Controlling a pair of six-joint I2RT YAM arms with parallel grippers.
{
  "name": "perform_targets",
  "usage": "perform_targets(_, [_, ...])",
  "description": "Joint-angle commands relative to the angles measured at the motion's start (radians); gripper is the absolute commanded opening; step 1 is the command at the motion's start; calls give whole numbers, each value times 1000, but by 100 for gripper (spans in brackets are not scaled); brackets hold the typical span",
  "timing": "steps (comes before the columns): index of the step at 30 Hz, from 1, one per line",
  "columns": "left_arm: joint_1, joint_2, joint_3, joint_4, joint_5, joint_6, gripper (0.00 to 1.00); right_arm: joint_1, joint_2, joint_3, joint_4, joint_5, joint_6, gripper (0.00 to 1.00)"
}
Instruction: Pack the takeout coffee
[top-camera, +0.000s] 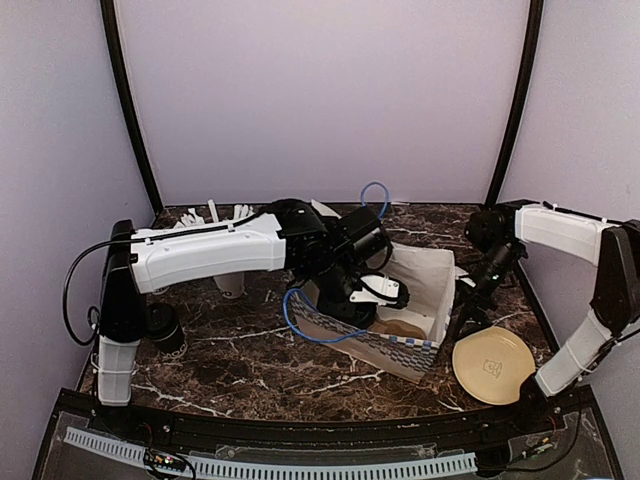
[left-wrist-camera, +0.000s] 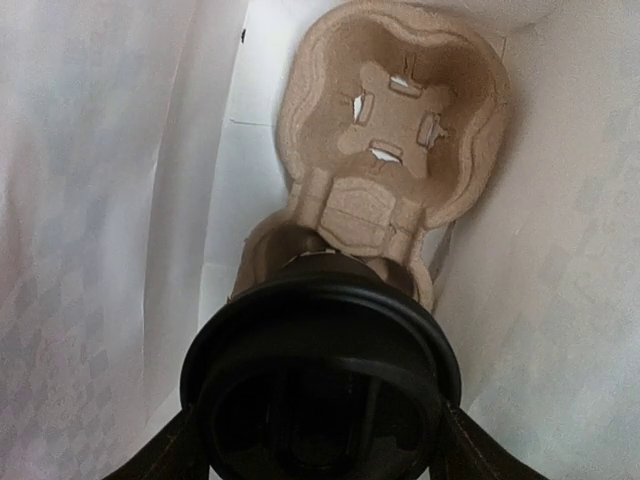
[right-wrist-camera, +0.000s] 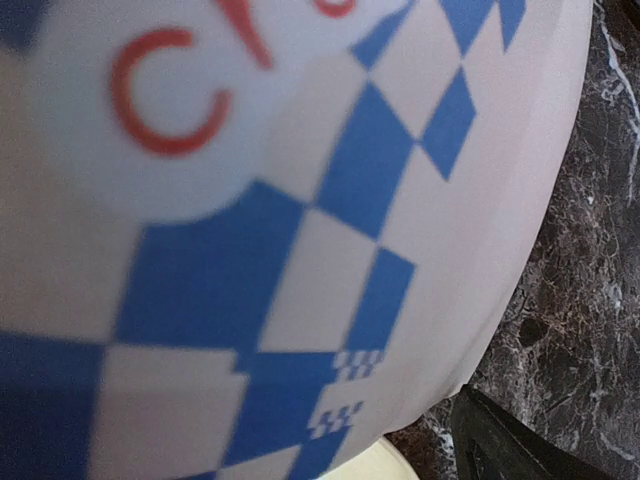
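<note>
Dark marble table (top-camera: 250, 370) below, and straight to the big item: a white paper bag (top-camera: 425, 285) with blue checks, lying mouth-open mid-table. Reaching into it from the left side, the left arm (top-camera: 200, 250). Close against the bag's right wall, the right gripper (top-camera: 470, 310), jaws spread wide, clamped on nothing visible, checked paper filling its wrist view.

Inside the bag, a pulp cup carrier (left-wrist-camera: 400, 120), far pocket bare. Over the near pocket, a takeout coffee cup (left-wrist-camera: 320, 340), black lid on, pinched between the fingers of the left gripper (left-wrist-camera: 322, 452). Looks to be the seating step: cup inside the bag, hovering at its pocket or just touching it, can't tell which. Back by the left arm's base, what looks like a second black cup (top-camera: 165, 328), outside the bag.

Next, on this reading: lower straight down, keep the cup upright, press home into the pocket. Let go only once seated, then back out without snagging the bag wall.
</note>
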Motion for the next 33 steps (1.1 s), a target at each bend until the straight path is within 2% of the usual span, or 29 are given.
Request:
perform_targets(1, [39,99,52,-134,230,-30,35,-18,18,29,-104,-52,-112,99])
perform_targets(11, [74,102,57,-157,334,-100,32,-27,12,1,-112,-92,-154,98])
perform_targets(20, [93,102,-86,-66,289,-97,28,-32,9,-19,-95,-111,-140,98])
perform_targets(25, [96,110,-102,-23,284,-88,27,-33,-7,-27,-85,-109,-126,98])
perform_targets(28, [95,109,-62,-62,268,-93,32,-33,-14,-20,-95,-117,-120,98])
perform_targets(33, [94,55,-8,-107,225,-126,52,-33,-28,45,-141,-152,-115,99])
